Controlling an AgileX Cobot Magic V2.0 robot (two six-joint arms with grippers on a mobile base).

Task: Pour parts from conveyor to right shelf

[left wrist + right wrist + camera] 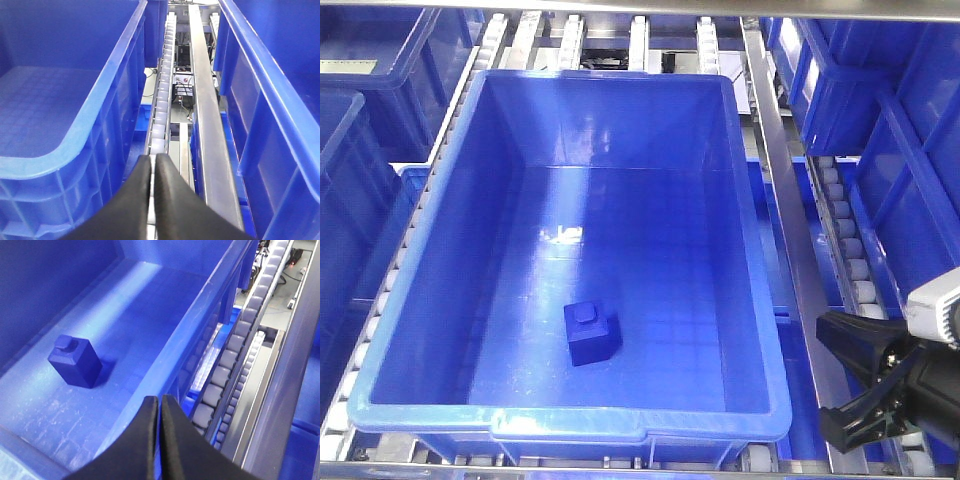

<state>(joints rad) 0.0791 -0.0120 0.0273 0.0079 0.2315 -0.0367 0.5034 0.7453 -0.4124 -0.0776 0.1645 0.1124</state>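
I see the right shelf filling the front view, its steel rails and white rollers running away from me, with neighbouring blue bins cut off at both edges. On it sits one large blue bin, whole except where its near lip nearly meets the bottom of the picture. On that bin's floor, toward the near wall, rests the small blue block, stud up and slightly tilted, touching nothing else. The right gripper shows at the lower right, outside the bin and partly cut off; its wrist view shows the black fingers pressed together, holding nothing. The left gripper is likewise closed and empty, above a roller rail between two bins. The conveyor is out of view.
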